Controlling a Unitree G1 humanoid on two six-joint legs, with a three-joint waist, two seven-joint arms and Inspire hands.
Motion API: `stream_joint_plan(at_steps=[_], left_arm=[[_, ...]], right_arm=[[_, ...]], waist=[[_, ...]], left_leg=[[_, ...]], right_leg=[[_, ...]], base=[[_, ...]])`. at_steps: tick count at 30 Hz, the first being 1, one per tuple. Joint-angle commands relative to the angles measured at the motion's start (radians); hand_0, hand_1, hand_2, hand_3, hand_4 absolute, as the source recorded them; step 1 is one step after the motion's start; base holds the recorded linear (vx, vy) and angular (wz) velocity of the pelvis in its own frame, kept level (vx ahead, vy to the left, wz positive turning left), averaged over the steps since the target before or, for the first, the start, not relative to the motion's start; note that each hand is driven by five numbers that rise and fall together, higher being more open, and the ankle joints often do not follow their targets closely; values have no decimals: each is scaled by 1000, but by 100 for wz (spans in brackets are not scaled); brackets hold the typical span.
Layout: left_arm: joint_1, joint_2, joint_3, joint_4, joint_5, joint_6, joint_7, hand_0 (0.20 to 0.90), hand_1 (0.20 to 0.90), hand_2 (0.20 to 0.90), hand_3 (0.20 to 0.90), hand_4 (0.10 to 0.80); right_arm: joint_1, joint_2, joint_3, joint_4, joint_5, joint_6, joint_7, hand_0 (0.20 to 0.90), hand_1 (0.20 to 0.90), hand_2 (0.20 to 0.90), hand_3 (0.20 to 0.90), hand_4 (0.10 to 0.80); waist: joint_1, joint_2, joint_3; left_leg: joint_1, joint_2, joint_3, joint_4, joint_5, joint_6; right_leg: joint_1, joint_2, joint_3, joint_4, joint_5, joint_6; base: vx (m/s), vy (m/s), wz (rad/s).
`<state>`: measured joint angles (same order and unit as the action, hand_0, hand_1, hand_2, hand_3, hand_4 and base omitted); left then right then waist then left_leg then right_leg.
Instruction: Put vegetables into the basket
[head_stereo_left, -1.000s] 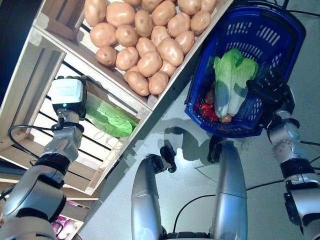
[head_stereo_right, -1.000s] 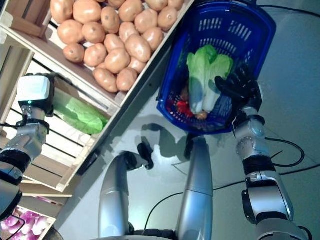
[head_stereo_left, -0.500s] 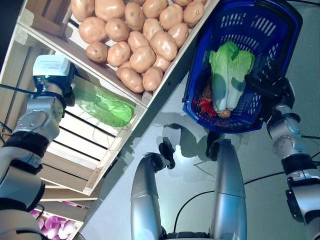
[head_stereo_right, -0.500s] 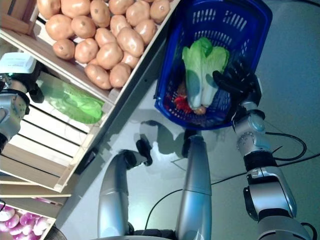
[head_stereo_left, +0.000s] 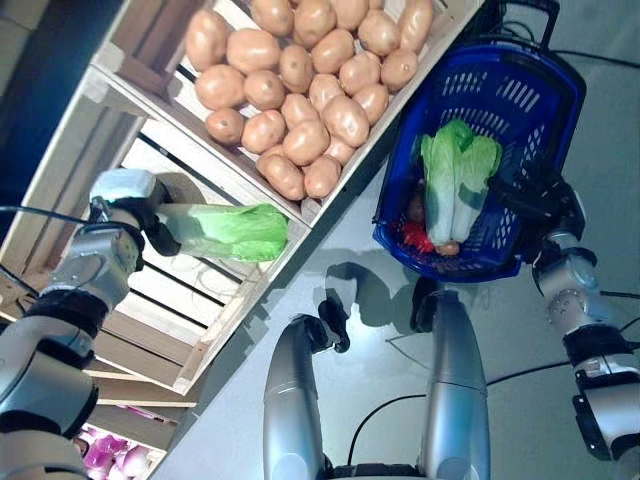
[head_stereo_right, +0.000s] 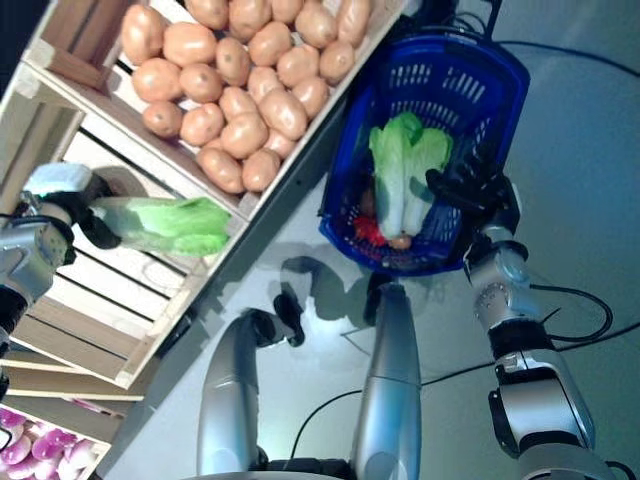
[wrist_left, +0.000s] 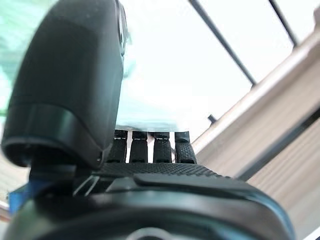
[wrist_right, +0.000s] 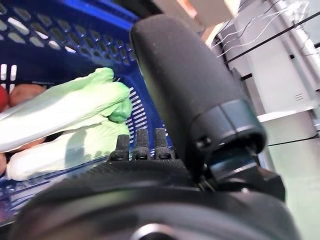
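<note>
Your left hand (head_stereo_left: 150, 222) is at the left, in front of the lower shelf of the wooden crate rack (head_stereo_left: 120, 75), with fingers curled around the pale stalk end of a leafy green cabbage (head_stereo_left: 228, 231). The cabbage lies roughly level, its leafy end pointing right toward the rack's near right edge, just below the potatoes (head_stereo_left: 300, 90) piled in the upper tray. In the left wrist view you see the thumb (wrist_left: 70, 85) closed over the pale green leaf and the fingers (wrist_left: 150, 150) curled beneath it.

Your right hand (head_stereo_right: 480, 195) is at the right rim of the blue basket (head_stereo_left: 545, 105), which sits on the grey floor (head_stereo_left: 560, 330) to the right of the rack. Its fingers are open by the rim; in the right wrist view the thumb (wrist_right: 195, 95) is held apart from the fingers, so read it as not gripping the basket.

Inside the basket you already have two long pale-green cabbages (head_stereo_left: 455, 180) lying side by side, leafy ends far, stalks near. Something red (head_stereo_left: 415, 238) and a brownish item (head_stereo_left: 416, 208) sit left of the stalks; can't tell what they are.

Purple onions (head_stereo_left: 105, 455) show at the near left corner, on a lower level.
</note>
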<state>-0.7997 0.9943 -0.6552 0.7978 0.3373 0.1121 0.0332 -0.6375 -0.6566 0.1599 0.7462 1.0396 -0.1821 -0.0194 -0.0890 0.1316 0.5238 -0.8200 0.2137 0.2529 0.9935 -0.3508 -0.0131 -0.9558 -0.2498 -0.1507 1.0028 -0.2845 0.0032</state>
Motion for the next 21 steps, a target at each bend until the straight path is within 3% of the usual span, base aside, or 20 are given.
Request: stream_joint_plan(at_steps=[1, 7, 12, 17, 21], left_arm=[[-1, 58, 112, -8, -70, -105, 1, 300, 300, 300, 300, 400], [81, 68, 134, -45, -86, -285, -86, 300, 300, 300, 300, 400], [187, 83, 141, -120, -135, -413, -108, 300, 300, 300, 300, 400], [345, 26, 281, -222, -383, -507, -177, 300, 300, 300, 300, 400], [467, -47, 368, -296, -345, -544, -89, 300, 300, 300, 300, 400]], right_arm=[[-11, -3, -88, -79, 38, -104, 15, 900, 900, 900, 900, 800], [45, 14, -102, -85, 41, -93, 19, 900, 900, 900, 900, 800], [134, 56, -116, -84, 72, -107, 36, 900, 900, 900, 900, 800], [240, 128, -132, -113, 17, -116, 52, 900, 900, 900, 900, 800], [332, 167, -137, -133, -21, -103, 87, 900, 900, 900, 900, 800]], waist=[[-13, -37, -4], [-13, -50, -6], [3, -72, -79], [25, -88, -157], [40, -98, -238]], left_leg=[[140, -20, 78, -129, -16, 7], [321, -33, 75, -202, -5, 17], [454, -47, 74, -291, 9, 34], [593, -69, 82, -432, 49, 29], [709, -98, 89, -579, 100, 16]], right_leg=[[196, 10, -15, -103, -30, 25], [382, 6, -45, -175, -24, 28], [529, 4, -76, -270, -11, 32], [686, 36, -99, -431, 19, 39], [827, 72, -120, -618, 65, 46]], base=[[21, 19, -3], [20, 34, -1], [84, -3, 0], [112, -40, 1], [153, -51, -3]])
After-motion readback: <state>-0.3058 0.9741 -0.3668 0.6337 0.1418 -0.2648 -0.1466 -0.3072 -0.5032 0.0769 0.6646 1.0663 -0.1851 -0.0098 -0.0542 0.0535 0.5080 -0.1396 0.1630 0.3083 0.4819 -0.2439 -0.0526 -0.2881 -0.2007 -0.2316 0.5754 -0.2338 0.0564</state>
